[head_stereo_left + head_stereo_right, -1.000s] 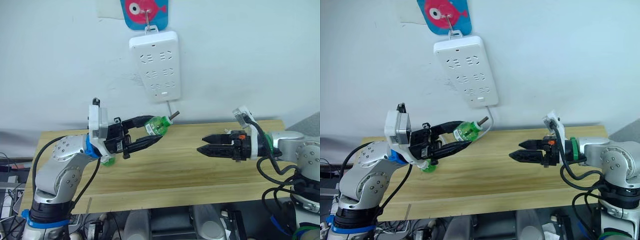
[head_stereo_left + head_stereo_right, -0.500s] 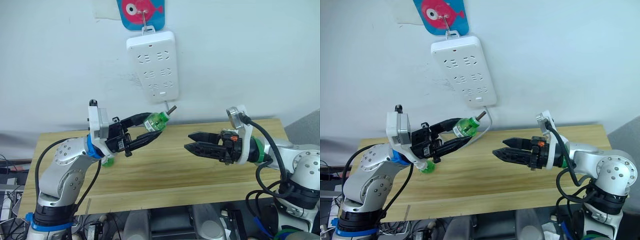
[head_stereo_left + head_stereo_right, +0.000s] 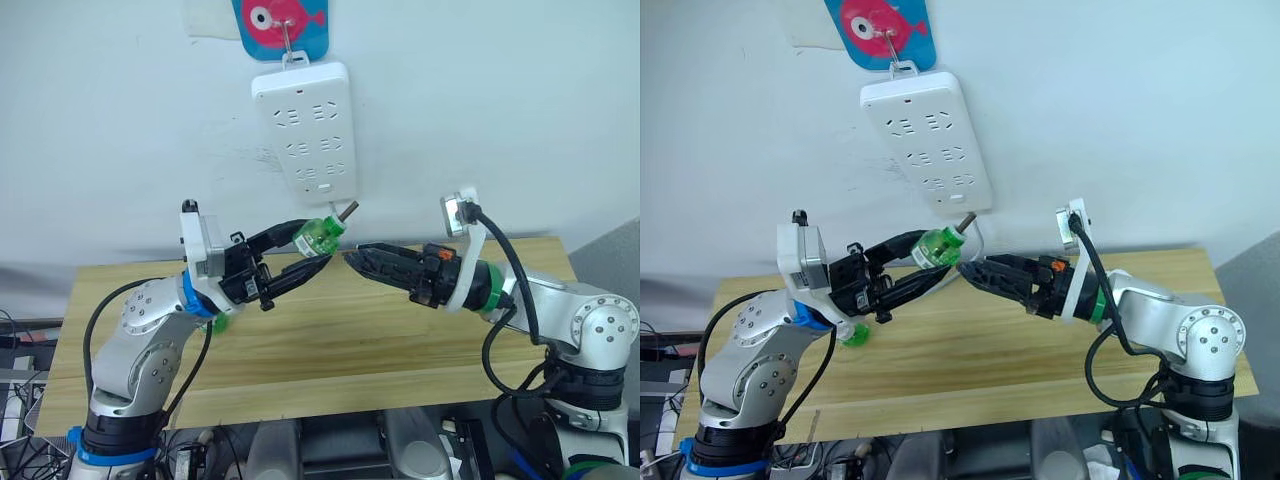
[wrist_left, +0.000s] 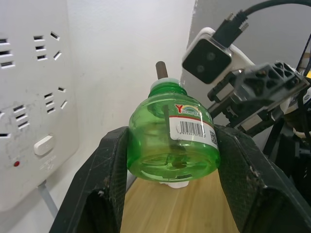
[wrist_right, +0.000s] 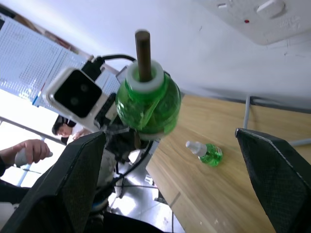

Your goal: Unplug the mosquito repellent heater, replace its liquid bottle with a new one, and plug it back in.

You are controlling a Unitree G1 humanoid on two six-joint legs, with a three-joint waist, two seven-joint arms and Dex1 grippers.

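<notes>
While the left pincer [image 3: 318,252] grips the green wick bottle [image 3: 320,236], the right pincer [image 3: 352,258] gapes.

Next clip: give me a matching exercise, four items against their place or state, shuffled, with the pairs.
Items:
1. translucent green bottle with bare dark wick
2. translucent green bottle with white cap
3. white multi-socket power strip
4. right claw

States:
A. hanging on the wall
B. open, close to the held bottle
C. clamped in the left claw, above the wooden table
D. standing upright on the table

Pairs: 1-C, 2-D, 3-A, 4-B
</notes>
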